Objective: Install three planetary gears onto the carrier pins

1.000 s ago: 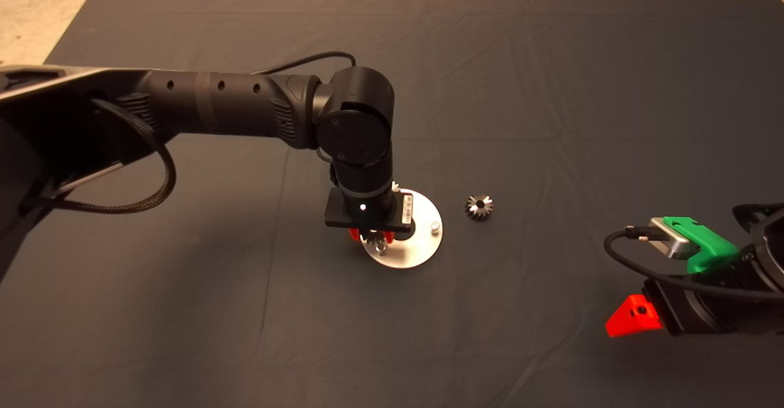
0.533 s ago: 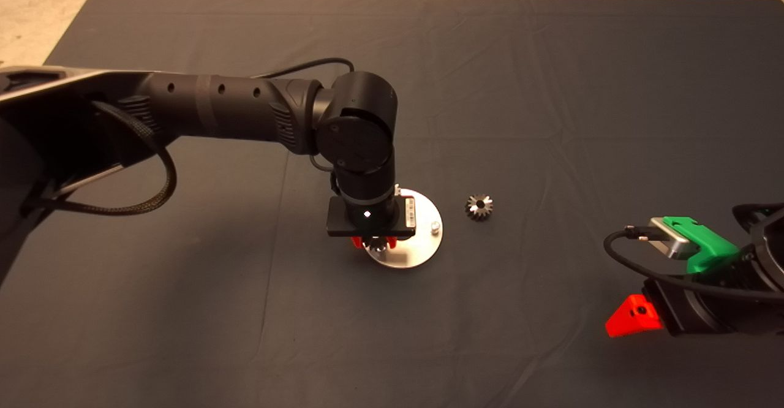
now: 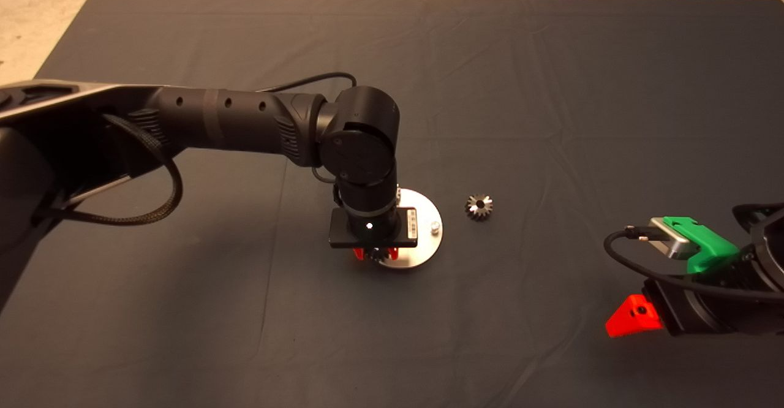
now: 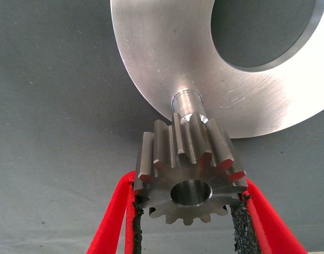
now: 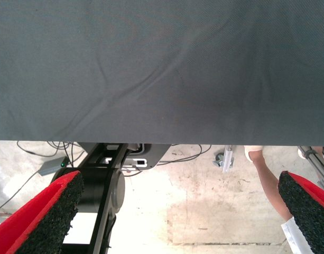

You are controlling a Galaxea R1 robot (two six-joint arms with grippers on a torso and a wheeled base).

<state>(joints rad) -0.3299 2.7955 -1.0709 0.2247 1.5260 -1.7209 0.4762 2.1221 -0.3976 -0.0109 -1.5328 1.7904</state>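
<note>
The left pincer [image 4: 185,211] grips one small silvery-grey toothed metal gear [image 4: 187,174] just short of a short silver pin [image 4: 187,101] on the flat round silver disc [image 4: 151,53], not yet seated, while a second identical gear [image 3: 479,206] lies on the counter beyond the disc and the right pincer [image 5: 177,217] waits open.

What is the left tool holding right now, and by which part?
The left tool holds one planetary gear, its pads clamped on the toothed rim at opposite sides, just off a carrier pin. The right tool holds nothing.

No readable text anywhere. Small white label [image 3: 411,223] on left gripper body, print too small to read.
</note>
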